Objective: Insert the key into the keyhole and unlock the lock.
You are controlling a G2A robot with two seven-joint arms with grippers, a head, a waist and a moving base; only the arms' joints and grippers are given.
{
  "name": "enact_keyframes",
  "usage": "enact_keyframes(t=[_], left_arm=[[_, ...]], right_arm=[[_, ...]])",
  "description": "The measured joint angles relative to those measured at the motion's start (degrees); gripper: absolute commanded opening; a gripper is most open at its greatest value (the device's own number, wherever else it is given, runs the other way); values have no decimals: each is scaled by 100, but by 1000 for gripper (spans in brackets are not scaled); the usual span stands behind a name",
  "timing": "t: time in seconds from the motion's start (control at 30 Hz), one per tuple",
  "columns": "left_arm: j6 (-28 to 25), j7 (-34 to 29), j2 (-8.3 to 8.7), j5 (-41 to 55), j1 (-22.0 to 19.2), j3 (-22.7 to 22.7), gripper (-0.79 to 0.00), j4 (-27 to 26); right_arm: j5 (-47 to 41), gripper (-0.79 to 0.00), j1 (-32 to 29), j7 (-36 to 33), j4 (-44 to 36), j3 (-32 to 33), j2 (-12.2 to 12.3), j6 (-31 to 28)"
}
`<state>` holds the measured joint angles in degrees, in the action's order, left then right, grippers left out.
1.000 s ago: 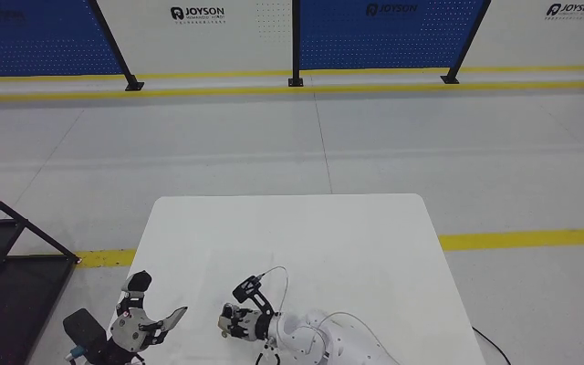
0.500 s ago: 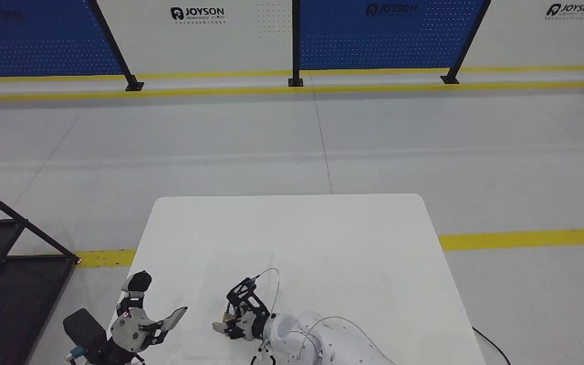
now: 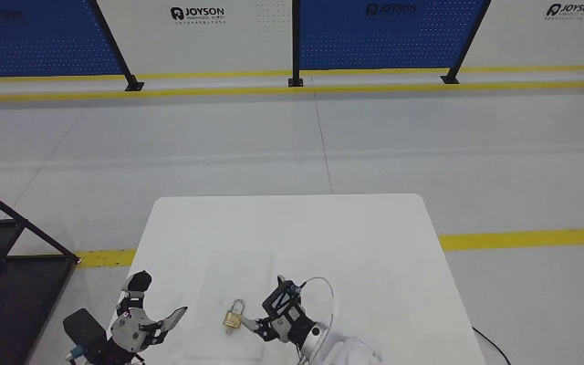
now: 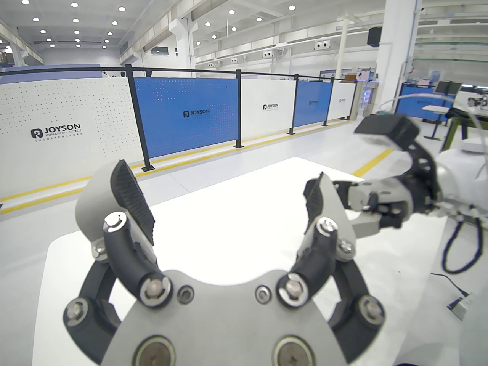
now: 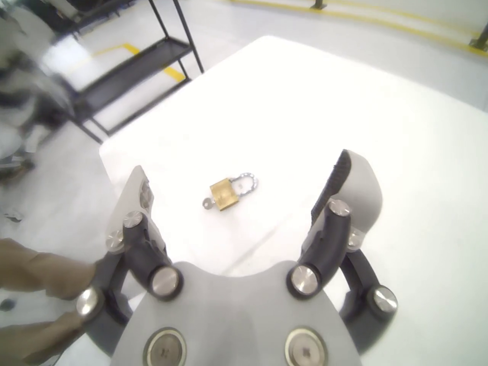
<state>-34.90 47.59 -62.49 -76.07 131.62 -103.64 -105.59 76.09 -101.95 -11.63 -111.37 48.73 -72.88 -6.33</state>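
Observation:
A brass padlock (image 5: 224, 194) lies flat on the white table (image 5: 343, 97), its steel shackle (image 5: 248, 184) pointing away from the near edge. A small key (image 5: 207, 203) sticks out of its bottom end. From above, the padlock (image 3: 234, 317) rests near the front edge. My right gripper (image 5: 241, 163) hovers open just behind the padlock, touching nothing; from above this gripper (image 3: 263, 312) sits right of the lock. My left gripper (image 4: 220, 173) is open and holds nothing, off the table's front left corner (image 3: 160, 297). It faces the fence.
A black metal shelf rack (image 5: 133, 58) stands on the floor beside the table's left edge (image 3: 18, 246). Blue and white fence panels (image 3: 383, 36) line the far floor. The table's middle and back (image 3: 301, 237) are bare.
The right gripper, which was down over the padlock, has let go and drawn back to the right. The padlock now lies uncovered on the table. The left arm has not moved.

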Motion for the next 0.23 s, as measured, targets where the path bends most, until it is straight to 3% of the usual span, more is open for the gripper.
enact_keyframes(t=[0.1, 0.23], left_arm=[[0, 0, 0, 0, 0, 0, 0, 0], [0, 0, 0, 0, 0, 0, 0, 0]], right_arm=[[86, -1, -539, 242, -478, 380, 114, -115], [77, -1, -453, 226, -432, 353, 107, -107]])
